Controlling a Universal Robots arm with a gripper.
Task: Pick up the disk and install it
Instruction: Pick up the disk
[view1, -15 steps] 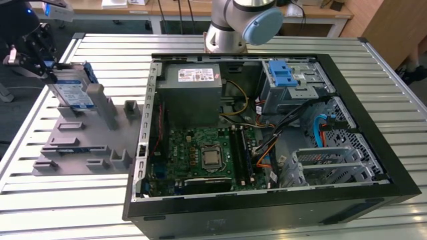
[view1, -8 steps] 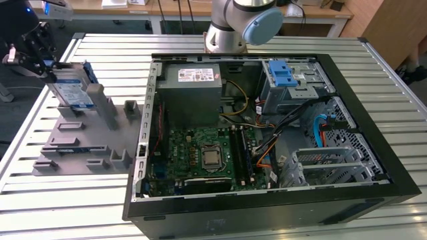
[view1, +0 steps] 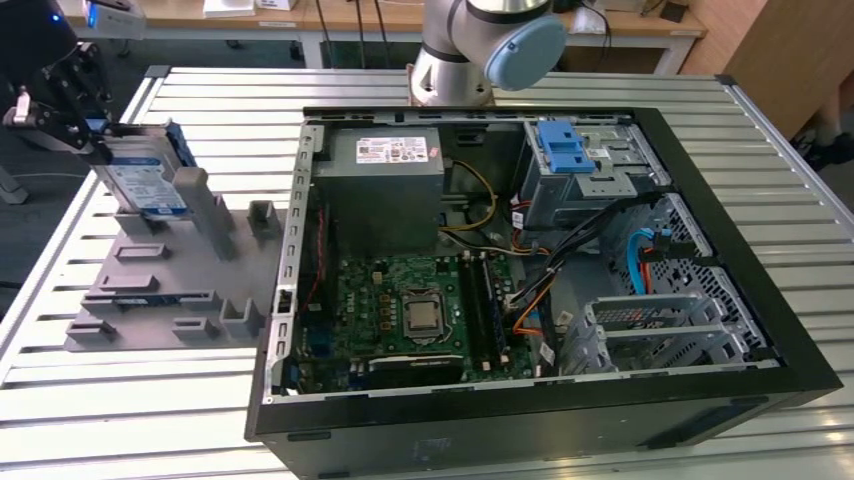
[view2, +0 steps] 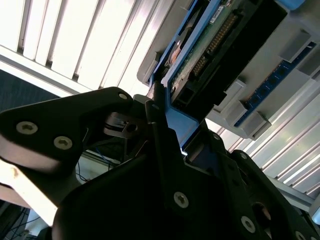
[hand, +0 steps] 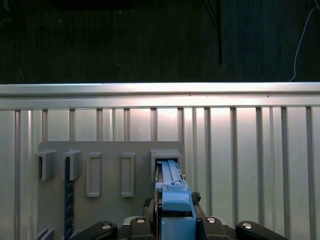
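The disk (view1: 142, 176) stands on edge at the exterior view's far left, label face showing, blue rails along its sides. Its lower end sits at a slot of the grey holder plate (view1: 187, 290). My gripper (view1: 99, 140) comes in from above on the left and is opening at the disk's upper end. In the first wrist view the gripper (hand: 172, 201) flanks the blue rail of the disk (hand: 170, 172), which stands in a holder slot. In the second wrist view the disk's green circuit-board side (view2: 212, 42) rises from between the black fingers (view2: 159, 120).
An open black computer case (view1: 747, 300) lies on the slatted metal table (view1: 160, 420), with motherboard (view1: 414, 315), power supply box (view1: 387, 180) and a drive cage with a blue latch bracket (view1: 566, 148). The arm's base (view1: 461, 60) stands behind the case. Other holder slots (hand: 94, 174) sit nearby.
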